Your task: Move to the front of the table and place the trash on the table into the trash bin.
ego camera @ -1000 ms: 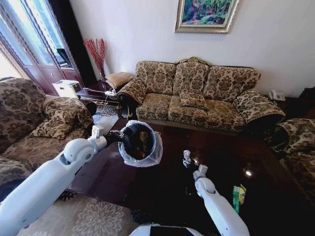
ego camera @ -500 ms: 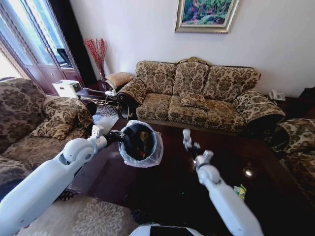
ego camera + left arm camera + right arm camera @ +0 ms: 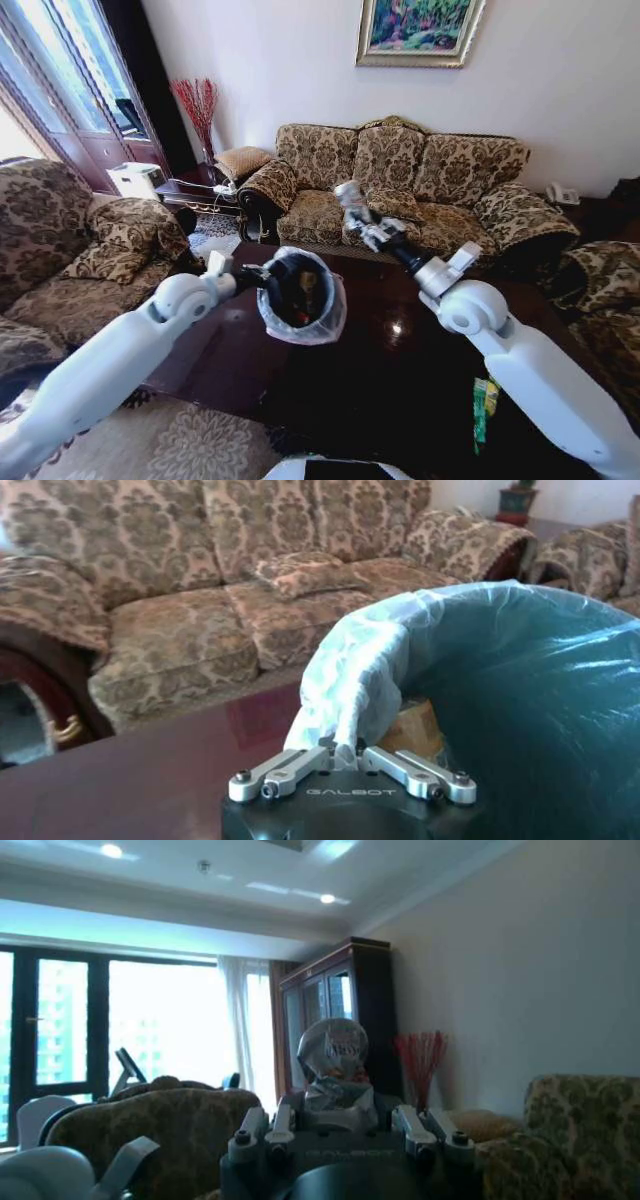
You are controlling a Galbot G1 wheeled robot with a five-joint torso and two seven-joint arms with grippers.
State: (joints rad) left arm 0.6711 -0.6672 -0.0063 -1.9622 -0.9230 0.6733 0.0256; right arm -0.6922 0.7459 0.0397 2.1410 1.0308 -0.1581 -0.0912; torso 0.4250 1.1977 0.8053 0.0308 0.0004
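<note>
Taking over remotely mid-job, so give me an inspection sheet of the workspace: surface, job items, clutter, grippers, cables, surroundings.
Surface: the table, glossy dark wood, reflecting ceiling lights.
Job's things: the trash bin is held tilted above the table, some trash already inside; a crushed silvery can is in the right gripper; a green-yellow wrapper lies on the table near the right arm.
Clutter: nothing seen.
Grippers: the left gripper is clamped on the bin's lined rim; the right gripper is raised above the table's far edge, shut on the can.
Cables: a white cord on the side table left of the sofa.
Surroundings: patterned sofa behind the table, armchair on the left, framed painting on the wall.
</note>
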